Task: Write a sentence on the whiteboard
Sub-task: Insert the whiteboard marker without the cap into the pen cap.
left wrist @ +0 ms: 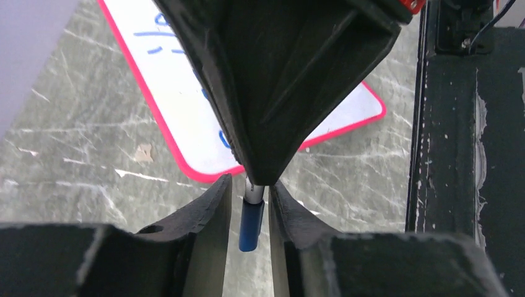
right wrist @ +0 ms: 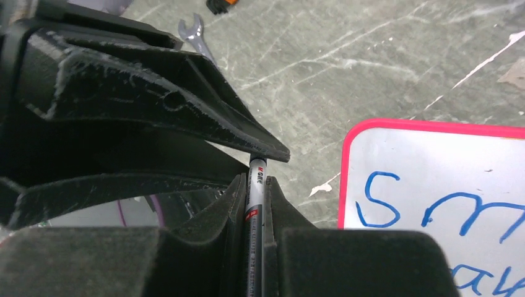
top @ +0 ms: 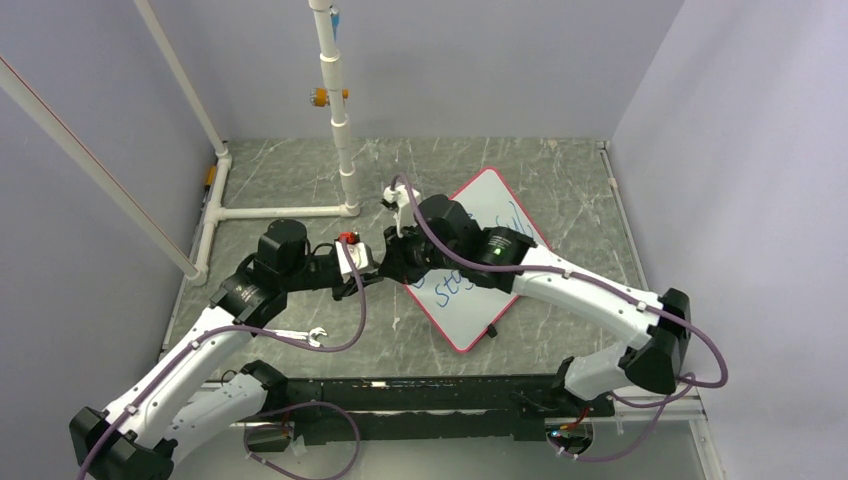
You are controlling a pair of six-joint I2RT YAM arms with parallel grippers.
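The whiteboard [top: 470, 322], white with a red rim, lies tilted on the table right of centre. The sentence [top: 462, 281] in blue is partly hidden by my right arm. In the right wrist view the whiteboard [right wrist: 433, 161] shows "Sm" of the sentence [right wrist: 381, 199]. My right gripper [top: 394, 262] is shut on a grey marker [right wrist: 255, 185] and holds it left of the board. My left gripper [top: 370, 264] meets it tip to tip. In the left wrist view my left gripper [left wrist: 249, 185] is open around the marker's blue cap [left wrist: 251, 226], just off the board's corner [left wrist: 186, 93].
A small wrench [top: 300, 337] lies near the left arm; it also shows in the right wrist view [right wrist: 195, 34]. A white pipe frame [top: 345, 150] stands at the back left. A black rail [left wrist: 458, 154] runs along the table's near edge.
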